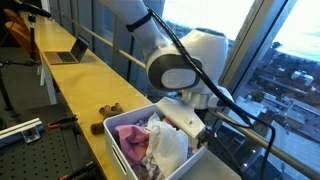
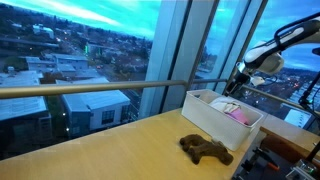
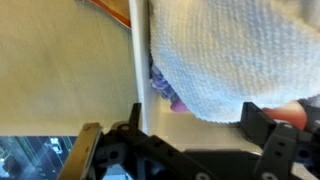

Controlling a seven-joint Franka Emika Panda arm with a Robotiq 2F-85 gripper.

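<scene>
My gripper (image 3: 195,128) hangs open over a white bin (image 3: 140,60) full of cloths, and its two black fingers (image 3: 256,120) straddle the edge of a white towel (image 3: 230,50) without closing on it. A purple cloth (image 3: 166,92) peeks out beneath the towel by the bin wall. In both exterior views the gripper (image 1: 194,127) (image 2: 238,80) sits just above one end of the bin (image 1: 112,127) (image 2: 200,110). A pink cloth (image 1: 130,135) and the white towel (image 1: 170,145) lie inside the bin. Nothing is held.
The bin stands on a long wooden counter (image 1: 75,85) along a window with a metal rail (image 2: 90,88). A brown lumpy toy (image 2: 205,150) (image 1: 108,111) lies on the counter near the bin. A laptop (image 1: 65,50) sits farther down the counter.
</scene>
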